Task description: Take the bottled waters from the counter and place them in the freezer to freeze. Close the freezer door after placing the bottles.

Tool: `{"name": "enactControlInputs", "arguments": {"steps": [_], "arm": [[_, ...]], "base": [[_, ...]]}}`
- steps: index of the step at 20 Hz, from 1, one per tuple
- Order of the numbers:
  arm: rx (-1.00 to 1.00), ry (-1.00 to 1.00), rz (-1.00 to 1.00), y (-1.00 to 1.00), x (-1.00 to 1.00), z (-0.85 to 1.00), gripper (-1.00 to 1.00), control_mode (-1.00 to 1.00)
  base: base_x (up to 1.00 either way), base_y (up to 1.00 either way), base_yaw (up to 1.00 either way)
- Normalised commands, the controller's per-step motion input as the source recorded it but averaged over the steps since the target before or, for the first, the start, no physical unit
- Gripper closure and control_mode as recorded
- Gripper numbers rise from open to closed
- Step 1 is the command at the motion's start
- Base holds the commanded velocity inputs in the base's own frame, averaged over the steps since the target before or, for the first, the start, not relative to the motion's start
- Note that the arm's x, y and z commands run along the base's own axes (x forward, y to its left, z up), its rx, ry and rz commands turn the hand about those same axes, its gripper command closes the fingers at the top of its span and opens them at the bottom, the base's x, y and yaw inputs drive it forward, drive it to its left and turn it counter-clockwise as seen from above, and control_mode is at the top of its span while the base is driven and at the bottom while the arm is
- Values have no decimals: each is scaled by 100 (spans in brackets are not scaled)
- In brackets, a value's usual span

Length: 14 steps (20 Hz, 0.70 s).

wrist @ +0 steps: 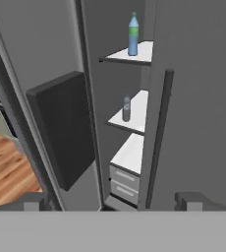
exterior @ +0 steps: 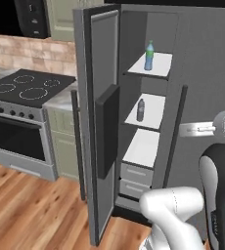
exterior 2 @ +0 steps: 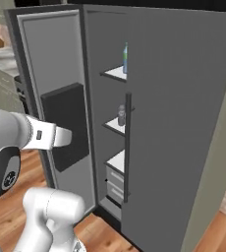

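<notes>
The freezer point(exterior: 134, 44) stands open, its white shelves showing. On the top shelf stands the blue bottled water point(exterior: 148, 55) point(exterior 2: 125, 58) point(wrist: 133, 34), upright, with a green label. The smoky grey bottled water point(exterior: 141, 110) point(exterior 2: 121, 114) point(wrist: 126, 108) is upright on the shelf below. The freezer door point(exterior: 102, 122) point(exterior 2: 61, 74) point(wrist: 46, 59) is swung wide to the left, its black panel facing inward. My gripper point(exterior: 183, 130) point(exterior 2: 70, 136) point(wrist: 115, 203) hangs open and empty in front of the compartment, well back from both bottles. A strip of counter point(exterior: 61, 99) lies left of the door.
The plain grey fridge door point(exterior: 207, 63) with its long dark handle point(exterior: 175, 136) is shut, right of the freezer. A black stovetop point(exterior: 24, 85) over an oven stands at the left. Two drawers point(exterior: 136, 180) sit at the freezer's bottom. Wood floor point(exterior: 31, 215) lies in front.
</notes>
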Motion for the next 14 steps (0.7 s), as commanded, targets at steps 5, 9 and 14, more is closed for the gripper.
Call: {"name": "enactControlInputs", "arguments": {"steps": [5, 9, 14], "arm": [[0, 0, 0, 0, 0, 0, -100, 100], [0, 0, 0, 0, 0, 0, -100, 100], [0, 0, 0, 0, 0, 0, -100, 100]], "base": [[-62, 1, 2], [-52, 24, 6], [2, 8, 2]]}}
